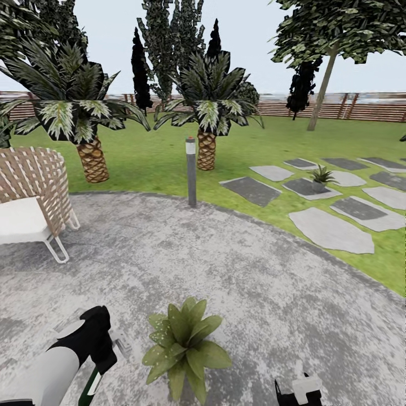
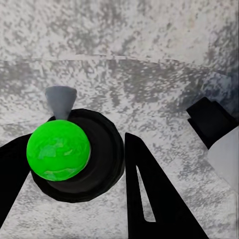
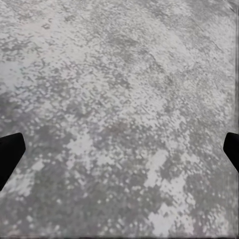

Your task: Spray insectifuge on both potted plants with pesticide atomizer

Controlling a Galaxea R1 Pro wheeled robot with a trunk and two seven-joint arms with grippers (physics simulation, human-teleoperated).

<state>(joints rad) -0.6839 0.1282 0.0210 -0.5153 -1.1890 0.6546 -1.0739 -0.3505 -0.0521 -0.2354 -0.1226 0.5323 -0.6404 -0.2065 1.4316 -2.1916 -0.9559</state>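
Grey mottled patio (image 1: 254, 282), lawn (image 1: 152, 158), perhaps fenced

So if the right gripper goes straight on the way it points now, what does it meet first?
Most likely the bare patio. In the right wrist view the right gripper has its fingertips wide apart at both edges, with just mottled grey paving ahead. How far off it is cannot be judged.

My left arm (image 1: 48, 369) reaches forward low, its gripper (image 2: 74, 159) closed with dark fingers (image 2: 149, 194) clamped either side of what it holds. My right gripper (image 3: 119, 149) points down, fingers spread wide apart.
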